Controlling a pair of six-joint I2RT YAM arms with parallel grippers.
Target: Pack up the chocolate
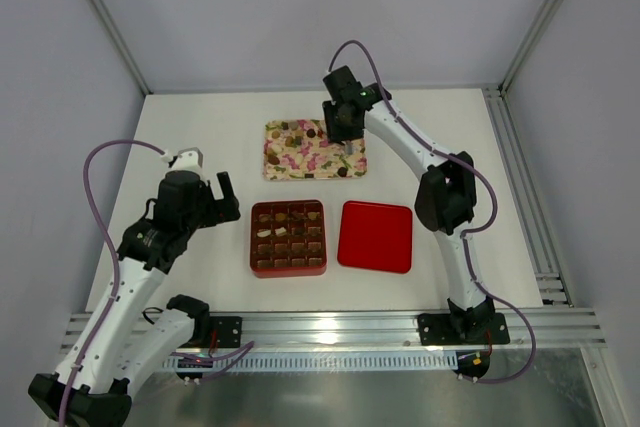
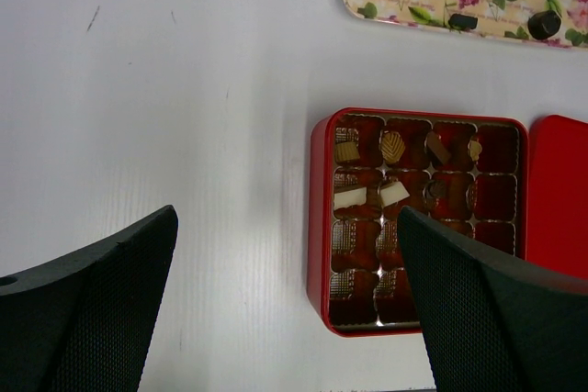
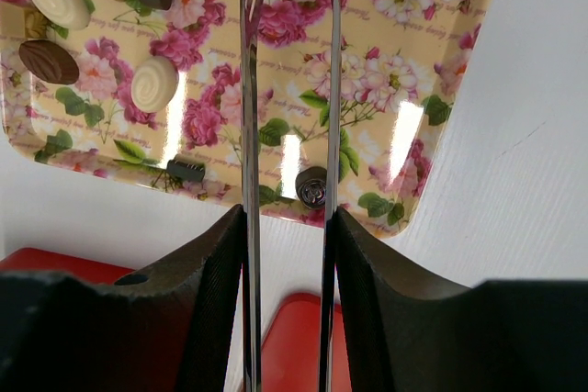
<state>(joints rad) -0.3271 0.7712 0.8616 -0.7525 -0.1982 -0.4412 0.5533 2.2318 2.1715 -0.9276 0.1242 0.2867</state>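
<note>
Chocolate pieces lie on the floral tray (image 1: 300, 162), mostly at its far left (image 1: 300, 129). In the right wrist view I see a white round piece (image 3: 153, 82), a brown oval (image 3: 48, 61) and a dark round piece (image 3: 312, 185) near the tray's near edge. The red box (image 1: 253, 239) holds several pieces (image 2: 393, 146) in its far rows. My right gripper (image 1: 345, 137) is above the tray, part open around metal tongs (image 3: 250, 135) whose blades stand apart. My left gripper (image 2: 287, 227) is open and empty, above the table left of the box.
The red lid (image 1: 376, 237) lies flat just right of the box. A small dark rectangular piece (image 3: 186, 170) sits at the tray's near edge. Metal frame rails run along the table's right and near edges.
</note>
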